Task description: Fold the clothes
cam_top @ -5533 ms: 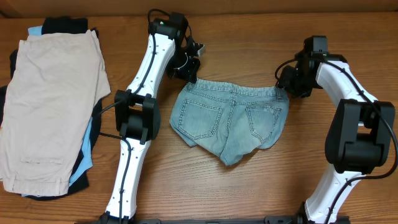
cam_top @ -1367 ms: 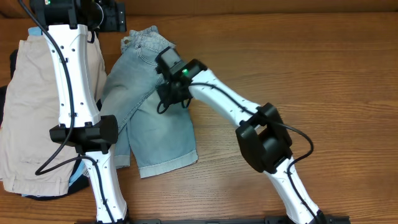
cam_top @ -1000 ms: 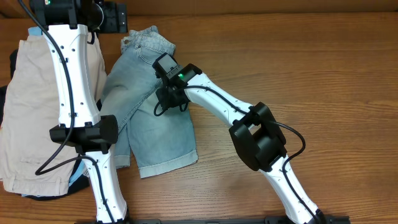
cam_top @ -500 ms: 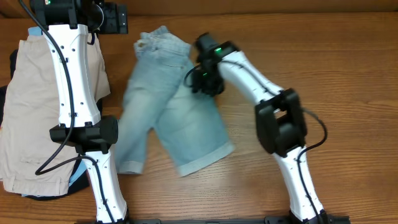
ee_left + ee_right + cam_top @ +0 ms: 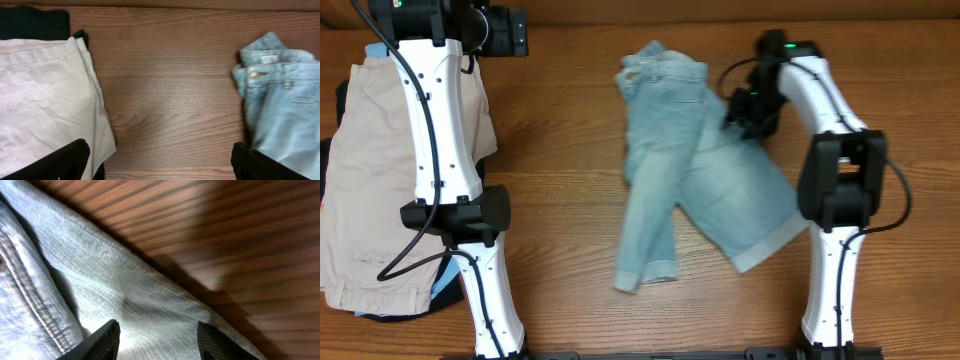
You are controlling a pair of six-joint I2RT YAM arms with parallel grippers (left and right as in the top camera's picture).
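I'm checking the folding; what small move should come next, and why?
Probably swing the open left tool over to the waistband of the denim shorts and take its left corner. The shorts lie twisted, only the right tool touches them, at their right edge; flattening needs both.

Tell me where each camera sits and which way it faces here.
Overhead: above the table, looking straight down on denim shorts, beige pile, both arms.
Left wrist: above the far left, facing down at pile and waistband; left gripper at bottom.
Right wrist: pressed close over denim; right gripper at bottom.
Shared: overhead and left wrist both show shorts and pile.
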